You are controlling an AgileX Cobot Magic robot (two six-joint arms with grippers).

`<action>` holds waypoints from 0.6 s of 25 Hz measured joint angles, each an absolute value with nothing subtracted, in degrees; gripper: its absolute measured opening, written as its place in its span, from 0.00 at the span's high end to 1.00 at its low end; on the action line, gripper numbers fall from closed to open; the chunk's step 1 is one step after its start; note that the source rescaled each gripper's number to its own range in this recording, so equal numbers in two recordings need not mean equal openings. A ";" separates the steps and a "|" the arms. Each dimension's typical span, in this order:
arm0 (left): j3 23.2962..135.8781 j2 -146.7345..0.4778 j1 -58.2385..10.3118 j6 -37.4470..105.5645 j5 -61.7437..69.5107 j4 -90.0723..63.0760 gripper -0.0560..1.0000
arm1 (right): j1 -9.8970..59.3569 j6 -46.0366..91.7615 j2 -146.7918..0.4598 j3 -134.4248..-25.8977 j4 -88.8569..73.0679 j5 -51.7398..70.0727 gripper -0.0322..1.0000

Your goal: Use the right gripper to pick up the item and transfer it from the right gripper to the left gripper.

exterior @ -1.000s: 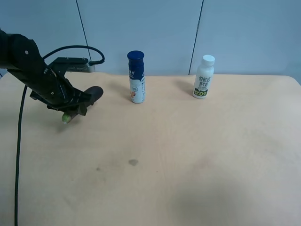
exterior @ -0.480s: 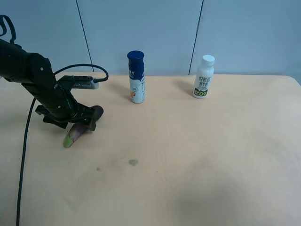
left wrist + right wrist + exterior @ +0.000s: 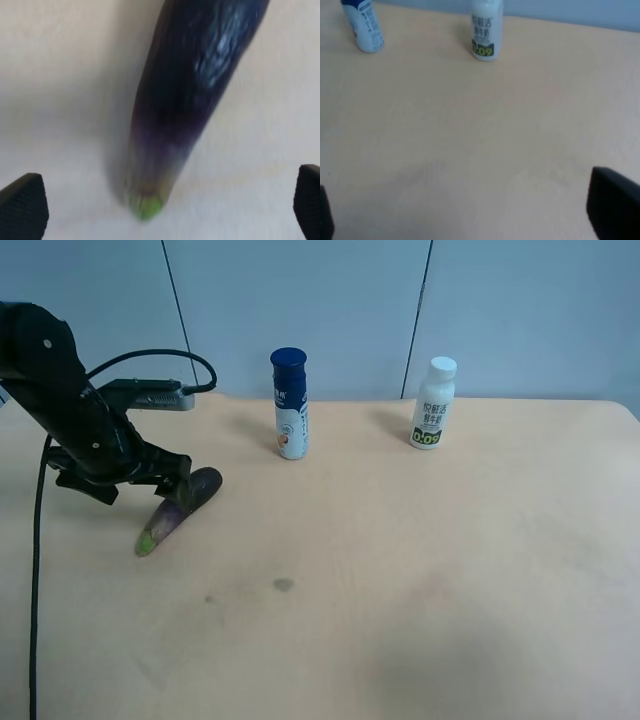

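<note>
Lying flat on the pale wooden table (image 3: pixel 420 570), the eggplant (image 3: pixel 178 510) sits toward the exterior high view's left, its dark purple end pointing toward the back and its green stem tip toward the front edge. The black arm at that view's left hangs over it, and its gripper (image 3: pixel 160 480) is right at the eggplant's upper end; from here I cannot tell whether it touches. A black cable (image 3: pixel 40 540) trails down from the arm. Further back stand two upright bottles well apart from each other: a blue-capped bottle (image 3: pixel 289 405) near the middle and a white bottle (image 3: pixel 432 404) off to the exterior high view's right.

From the right wrist camera, bare tabletop fills most of the frame, with the white bottle (image 3: pixel 486 31) and the blue-capped bottle (image 3: pixel 365 27) standing at the far side. The right gripper (image 3: pixel 470 215) shows only as two dark fingertips (image 3: pixel 612 207) at opposite edges of the picture, spread wide with nothing between them.

From the left wrist camera, the eggplant (image 3: pixel 195 95) lies on the table directly under the lens, glossy purple fading to a green tip. The left gripper (image 3: pixel 165 205) has its fingertips (image 3: pixel 22 205) set wide apart on either side of the stem end, clear of it.
</note>
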State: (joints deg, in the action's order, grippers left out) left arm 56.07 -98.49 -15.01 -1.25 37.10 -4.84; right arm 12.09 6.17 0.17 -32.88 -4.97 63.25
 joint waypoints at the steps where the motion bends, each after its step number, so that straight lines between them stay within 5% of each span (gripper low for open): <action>1: 56.07 -97.16 -15.01 -1.25 38.97 -4.46 0.01 | 12.09 6.17 0.17 -32.88 -4.97 63.25 0.00; 15: 55.47 -63.76 -15.01 -1.32 59.15 -2.77 0.01 | 12.09 6.17 0.17 -32.88 -4.97 63.25 0.00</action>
